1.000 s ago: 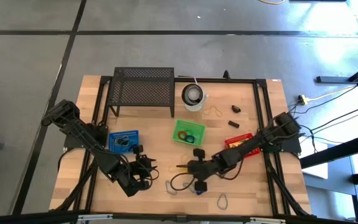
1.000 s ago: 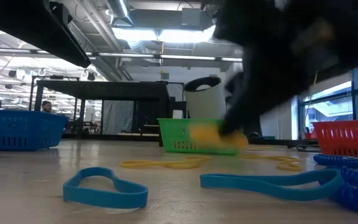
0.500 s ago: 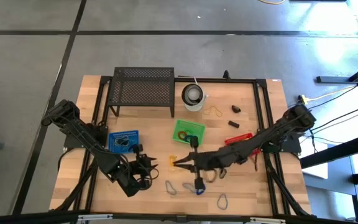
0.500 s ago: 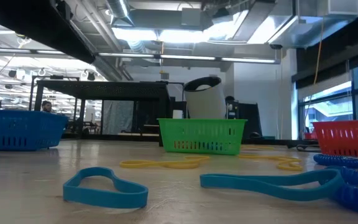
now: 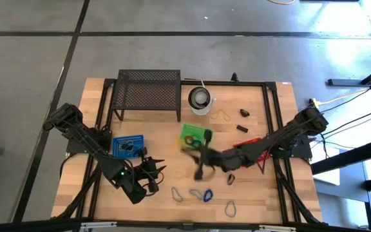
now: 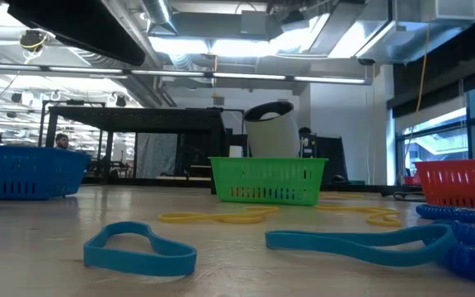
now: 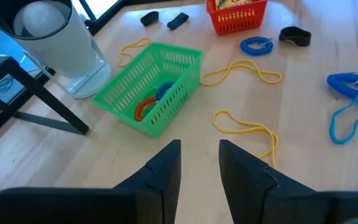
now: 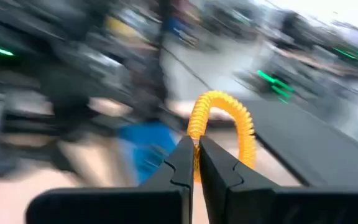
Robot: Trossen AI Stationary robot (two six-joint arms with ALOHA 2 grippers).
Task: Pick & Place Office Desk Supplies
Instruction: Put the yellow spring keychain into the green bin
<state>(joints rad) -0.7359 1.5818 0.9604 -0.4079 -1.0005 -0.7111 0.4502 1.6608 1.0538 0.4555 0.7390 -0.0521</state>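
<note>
Fingers [image 8: 185,163] of the right gripper [image 8: 196,155] were closed on a yellow coiled loop [image 8: 221,121], which stood up in an arch from between the two tips. In the high view the right gripper [image 5: 187,149] was just beside the near edge of the green basket [image 5: 187,131], in the middle of the table [image 5: 263,200], and the picture was blurred there, so the loop could not be seen well.

The left gripper [image 7: 199,163] hung over the near left part of the table, its jaws a little apart with bare wood between them, and it held nothing. Ahead of it lay a yellow rubber band [image 7: 247,127] on the wood, near but not touching the fingertips. The green basket [image 7: 179,59] beyond it held an orange ring [image 7: 145,108] and a blue ring [image 7: 163,91]. The white cup [image 7: 58,43] stood beside that basket. Farther off were the red basket [image 7: 236,18], a blue coiled loop [image 7: 257,45] and a blue band [image 7: 347,106].
</note>
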